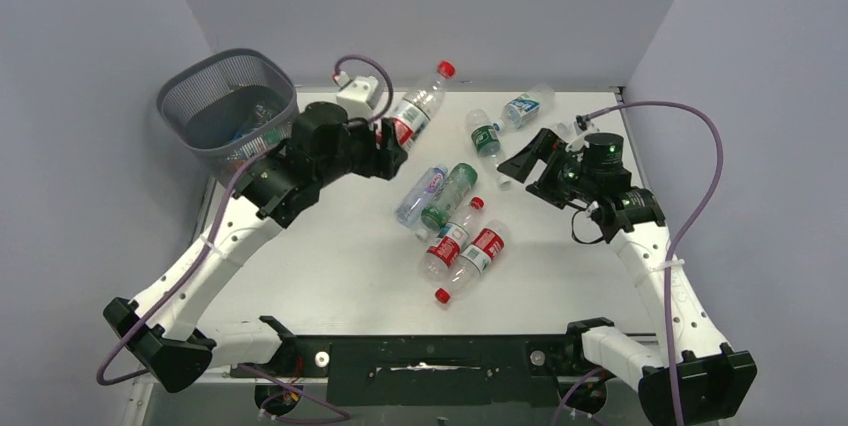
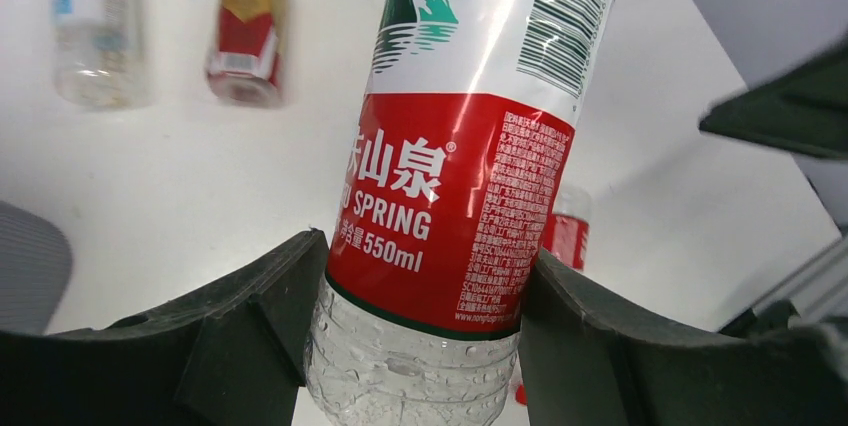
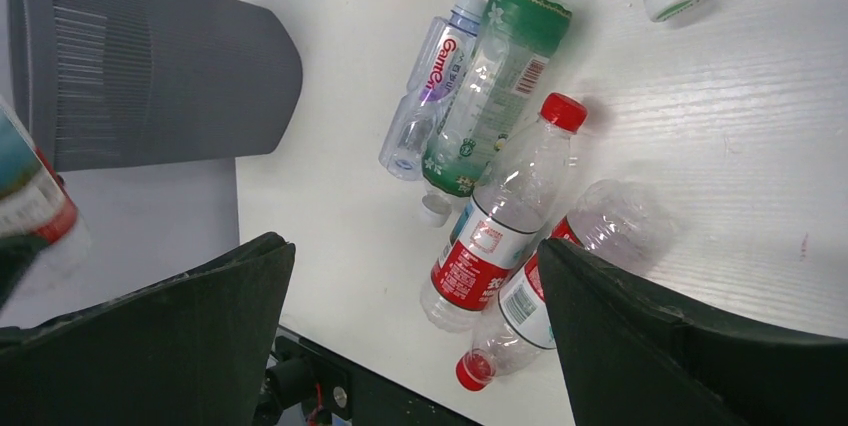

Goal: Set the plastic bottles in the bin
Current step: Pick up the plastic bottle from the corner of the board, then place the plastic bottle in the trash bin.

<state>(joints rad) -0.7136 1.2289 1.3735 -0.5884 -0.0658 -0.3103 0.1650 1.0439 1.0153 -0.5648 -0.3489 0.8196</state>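
The left tool (image 1: 392,149) is clamped across the bottle (image 1: 418,109) at the lower edge of its label, holding it clear of the surface (image 1: 330,266) beside the bin (image 1: 200,76). The right tool (image 1: 522,159) hangs released over the other bottles (image 1: 455,236).

Handling estimate: empty, light and thin-walled, so it dents under pressure, and the smooth label may slip. Grip mid-body.

The long axis is tilted. The red cap (image 1: 446,69) points toward the back wall, away from the bin.

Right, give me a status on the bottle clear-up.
Done: a few bottles already lie in the bin. In hand: the left gripper is shut on a red-labelled bottle beside the bin. The right gripper hangs open, empty. Left: at least six on the table, a central cluster of four and a far pair.
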